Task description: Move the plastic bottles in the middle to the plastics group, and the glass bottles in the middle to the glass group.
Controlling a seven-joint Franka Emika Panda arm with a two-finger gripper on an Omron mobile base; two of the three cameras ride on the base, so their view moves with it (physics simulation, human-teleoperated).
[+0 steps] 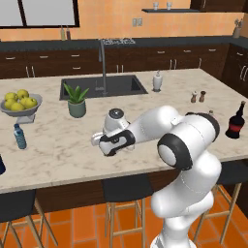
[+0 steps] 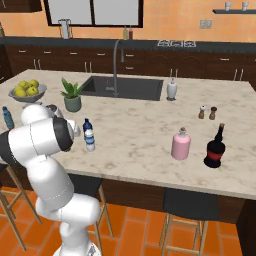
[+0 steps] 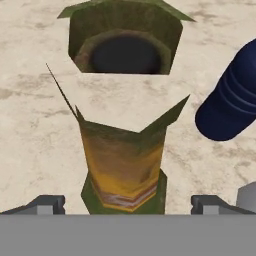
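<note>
Lying on its side on the marble counter point(image 2: 145, 135), the slim olive-brown glass bottle with the yellowish label point(image 3: 125, 165) fills the centre of the hand view, its long axis running up the picture and its dark mouth at the top. The end effector point(image 3: 127, 205) hangs directly above with its tips spread wide either side of the body, holding nothing, apparently lined up for a top-down grasp. At the right edge of that view, just beside it, is the ridged navy cap of the plastic water bottle point(image 3: 232, 105).
</note>
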